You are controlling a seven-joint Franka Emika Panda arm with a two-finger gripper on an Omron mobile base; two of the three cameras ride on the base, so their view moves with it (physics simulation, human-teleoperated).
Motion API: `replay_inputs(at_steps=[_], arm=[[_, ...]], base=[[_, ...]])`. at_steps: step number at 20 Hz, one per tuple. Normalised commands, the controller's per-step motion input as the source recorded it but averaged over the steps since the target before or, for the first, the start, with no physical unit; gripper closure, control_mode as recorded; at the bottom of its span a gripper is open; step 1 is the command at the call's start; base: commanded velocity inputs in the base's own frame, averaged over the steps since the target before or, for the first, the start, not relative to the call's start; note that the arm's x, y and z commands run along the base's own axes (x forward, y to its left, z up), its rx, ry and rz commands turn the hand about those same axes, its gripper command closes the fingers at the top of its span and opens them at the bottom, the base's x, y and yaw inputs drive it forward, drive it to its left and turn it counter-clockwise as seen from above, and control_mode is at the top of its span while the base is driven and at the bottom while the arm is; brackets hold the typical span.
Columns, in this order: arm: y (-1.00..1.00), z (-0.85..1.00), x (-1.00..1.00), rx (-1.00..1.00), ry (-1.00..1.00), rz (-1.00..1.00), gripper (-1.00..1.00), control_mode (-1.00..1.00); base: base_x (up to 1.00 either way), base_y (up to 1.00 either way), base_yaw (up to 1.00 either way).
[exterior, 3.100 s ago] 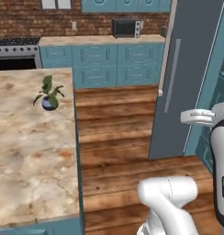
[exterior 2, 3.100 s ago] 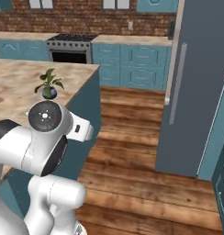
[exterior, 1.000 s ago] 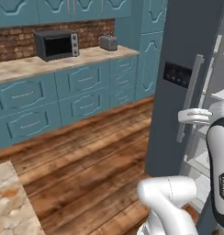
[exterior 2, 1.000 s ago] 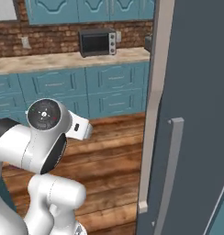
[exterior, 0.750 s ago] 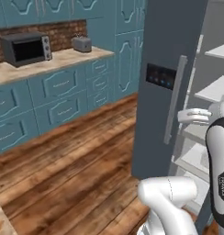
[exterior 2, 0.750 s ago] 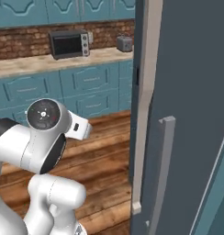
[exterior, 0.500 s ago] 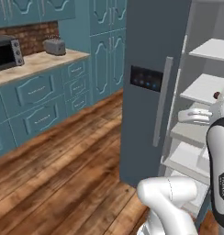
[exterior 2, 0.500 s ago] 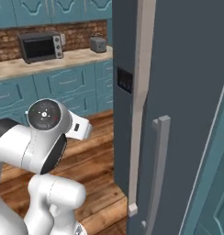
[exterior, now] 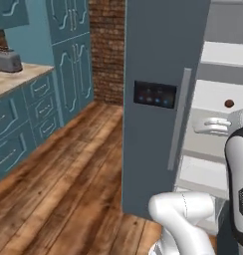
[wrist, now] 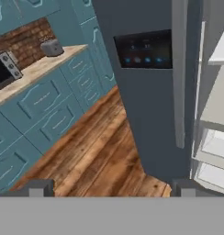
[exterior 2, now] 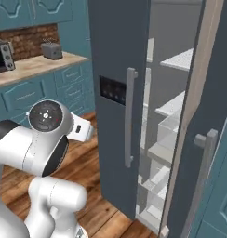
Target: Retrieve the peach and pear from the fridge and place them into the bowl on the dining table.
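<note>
Gripper [wrist: 109, 187]: fingers spread wide, nothing held. Early stage, by my reading: no fruit taken yet, both fetches and placements remain. Fridge [exterior: 163, 74] ahead; left door shut, right side open onto white shelves. Peach [exterior: 229, 103] sits on a shelf, well beyond the fingertips and off to their right. Pear can't be made out.

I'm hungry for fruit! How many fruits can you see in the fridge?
1: a small round dark red fruit sits on a white shelf inside the slate-grey fridge. Others may be hidden.
</note>
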Motion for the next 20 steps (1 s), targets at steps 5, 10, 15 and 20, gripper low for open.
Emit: replay_inputs(at_steps=[5, 10, 15, 20], arm=[[0.00, 0.00, 0.00, 0.00, 0.00, 0.00, -1.00, 1.00], [0.00, 0.00, 0.00, 0.00, 0.00, 0.00, -1.00, 1.00], [0.00, 0.00, 0.00, 0.00, 0.00, 0.00, -1.00, 1.00], [0.00, 0.00, 0.00, 0.00, 0.00, 0.00, -1.00, 1.00]], base=[[0.58, 0.60, -0.51], [0.26, 0.14, -0.52], [0.26, 0.00, -0.47], [0.31, 0.00, -0.41]])
